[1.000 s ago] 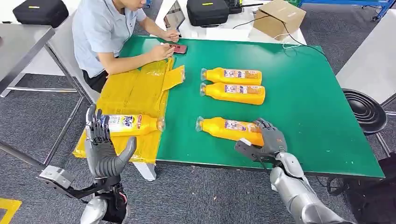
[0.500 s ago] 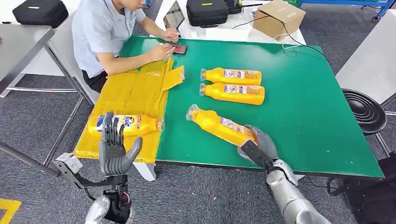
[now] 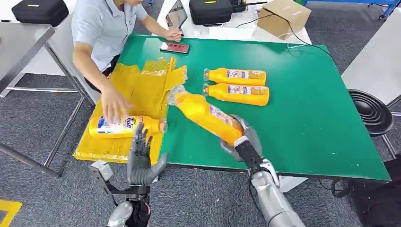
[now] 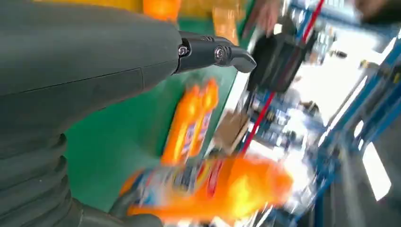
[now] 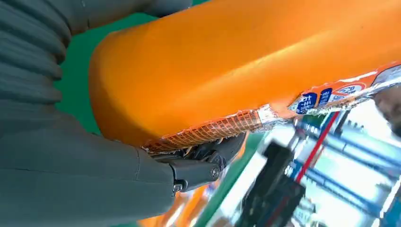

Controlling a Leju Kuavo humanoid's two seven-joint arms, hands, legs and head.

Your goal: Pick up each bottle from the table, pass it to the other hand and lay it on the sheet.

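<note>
Near the lower centre of the head view, an orange bottle (image 3: 204, 114) is gripped at its base by the right robot hand (image 3: 242, 140) and is held tilted above the green surface (image 3: 307, 118), its clear cap pointing to the upper left toward the yellow sheet (image 3: 137, 94). At the lower left, the left robot hand (image 3: 142, 160) is raised beside the surface's near edge with its fingers apart and nothing in it. On the sheet a second bottle (image 3: 124, 126) lies on its side, and a person's hand (image 3: 112, 105) is reaching down over it. Two more bottles (image 3: 236, 84) lie side by side, touching, in the upper middle of the surface. What the head view cannot give is seen in the right wrist view: dark fingers (image 5: 208, 156) are wrapped under the bottle's foil label. The left wrist view is blurred, yet the held bottle (image 4: 208, 189) and the lying pair (image 4: 191, 120) can be made out past the thumb.
</note>
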